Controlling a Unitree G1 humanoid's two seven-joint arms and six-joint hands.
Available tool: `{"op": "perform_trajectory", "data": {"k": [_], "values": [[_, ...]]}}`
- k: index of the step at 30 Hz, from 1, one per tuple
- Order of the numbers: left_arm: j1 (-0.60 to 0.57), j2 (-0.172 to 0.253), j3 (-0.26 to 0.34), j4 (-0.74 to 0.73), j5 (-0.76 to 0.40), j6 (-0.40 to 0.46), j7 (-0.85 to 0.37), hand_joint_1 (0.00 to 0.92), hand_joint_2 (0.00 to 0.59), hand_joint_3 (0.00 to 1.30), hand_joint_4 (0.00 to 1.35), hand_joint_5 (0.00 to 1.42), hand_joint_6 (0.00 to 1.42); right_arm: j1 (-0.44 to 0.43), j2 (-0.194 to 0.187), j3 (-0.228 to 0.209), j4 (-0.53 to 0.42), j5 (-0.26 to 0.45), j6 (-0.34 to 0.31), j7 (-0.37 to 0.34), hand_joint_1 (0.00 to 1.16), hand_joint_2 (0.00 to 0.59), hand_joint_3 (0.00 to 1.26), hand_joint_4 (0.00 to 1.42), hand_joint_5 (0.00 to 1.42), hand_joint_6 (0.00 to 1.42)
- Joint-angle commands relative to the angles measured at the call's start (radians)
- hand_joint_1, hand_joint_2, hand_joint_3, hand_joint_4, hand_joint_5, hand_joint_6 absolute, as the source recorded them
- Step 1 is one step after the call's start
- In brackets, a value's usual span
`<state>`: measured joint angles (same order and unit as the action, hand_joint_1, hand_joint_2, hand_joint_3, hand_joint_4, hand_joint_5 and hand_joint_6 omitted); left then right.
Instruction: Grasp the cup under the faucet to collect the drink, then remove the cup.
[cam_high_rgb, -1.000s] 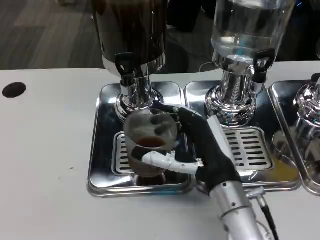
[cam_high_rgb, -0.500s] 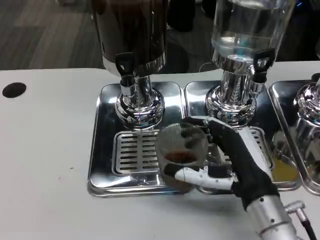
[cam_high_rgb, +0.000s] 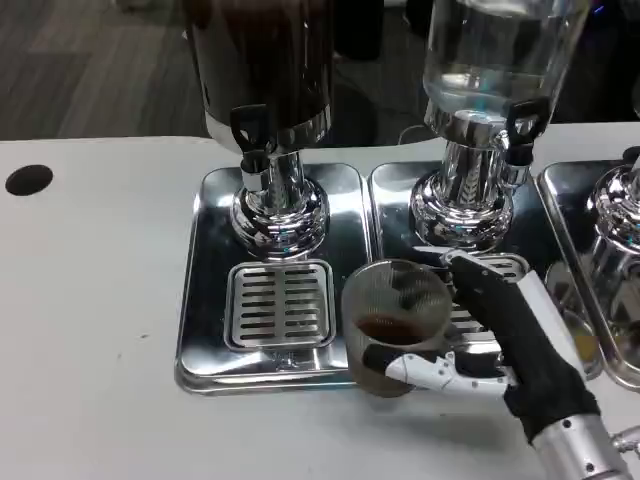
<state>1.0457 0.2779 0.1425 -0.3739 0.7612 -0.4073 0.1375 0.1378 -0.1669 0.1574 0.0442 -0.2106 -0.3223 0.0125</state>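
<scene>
The robot's right hand (cam_high_rgb: 520, 345) has its fingers (cam_high_rgb: 440, 372) wrapped around a clear cup (cam_high_rgb: 392, 322) holding a little dark drink, now well clear of the dark dispenser's faucet (cam_high_rgb: 252, 140), at the tray's (cam_high_rgb: 200, 290) front edge. Collection looks done; setting it on the desk (cam_high_rgb: 90, 330) likely remains.

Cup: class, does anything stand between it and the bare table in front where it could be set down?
Nothing visible does. The right hand holds the cup over the trays' front edge; the table ahead looks open.
</scene>
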Motion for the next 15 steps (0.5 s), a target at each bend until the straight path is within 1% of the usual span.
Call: {"op": "perform_trajectory", "data": {"k": [1, 5, 15], "values": [[-0.012, 0.015, -0.015, -0.013, 0.019, 0.027, -0.021, 0.0, 0.1, 0.32, 0.26, 0.38, 0.59, 0.016, -0.009, -0.035, -0.034, 0.038, -0.064, 0.012, 0.83, 0.096, 0.5, 0.53, 0.57, 0.37], [-0.025, 0.022, -0.027, -0.013, 0.02, 0.043, -0.027, 0.0, 0.1, 0.32, 0.26, 0.38, 0.59, 0.045, -0.029, -0.065, -0.032, 0.058, -0.09, 0.029, 0.83, 0.096, 0.5, 0.53, 0.57, 0.38], [-0.034, 0.038, -0.047, -0.024, 0.026, 0.07, -0.028, 0.0, 0.1, 0.31, 0.26, 0.38, 0.59, 0.113, -0.061, -0.099, -0.012, 0.075, -0.159, 0.06, 0.83, 0.096, 0.51, 0.54, 0.58, 0.38]]}}
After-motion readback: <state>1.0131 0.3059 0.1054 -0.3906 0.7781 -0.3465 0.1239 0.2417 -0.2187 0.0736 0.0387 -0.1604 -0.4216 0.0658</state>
